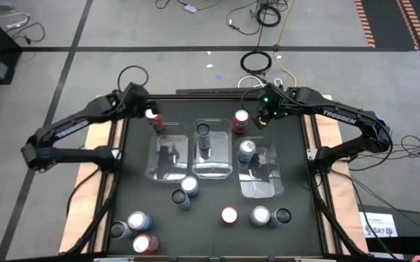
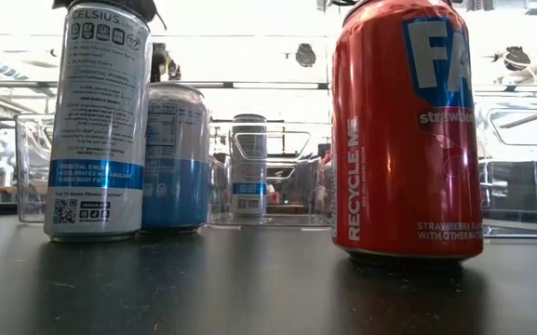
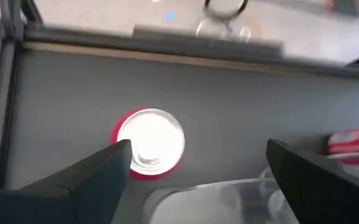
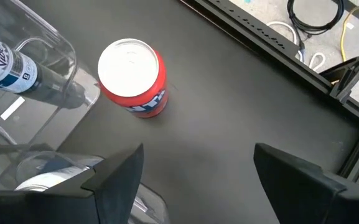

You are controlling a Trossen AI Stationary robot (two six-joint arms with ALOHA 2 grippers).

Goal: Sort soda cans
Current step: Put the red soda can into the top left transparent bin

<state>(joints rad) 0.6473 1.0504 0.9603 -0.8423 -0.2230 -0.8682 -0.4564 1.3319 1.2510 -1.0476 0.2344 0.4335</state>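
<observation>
High view: the left end effector (image 1: 150,114), fingers spread and empty, hovers over a red can (image 1: 155,122) at the table's (image 1: 137,182) 11 o'clock, just beyond the left bin (image 1: 167,154). At 1 o'clock the right end effector (image 1: 259,116), also spread and empty, hangs beside a second red can (image 1: 241,121), with a blue can (image 1: 247,150) just nearer, at the right bin (image 1: 262,175). A dark can (image 1: 204,135) stands in the middle bin (image 1: 212,149). Eight more cans wait across the near half, from 5 to 7 o'clock. The step in hand looks like the left arm reaching for its red can while the right holds still. Next, each arm would need to drop its fingers around its can's body, close, then lift it clear of the bin walls.
</observation>
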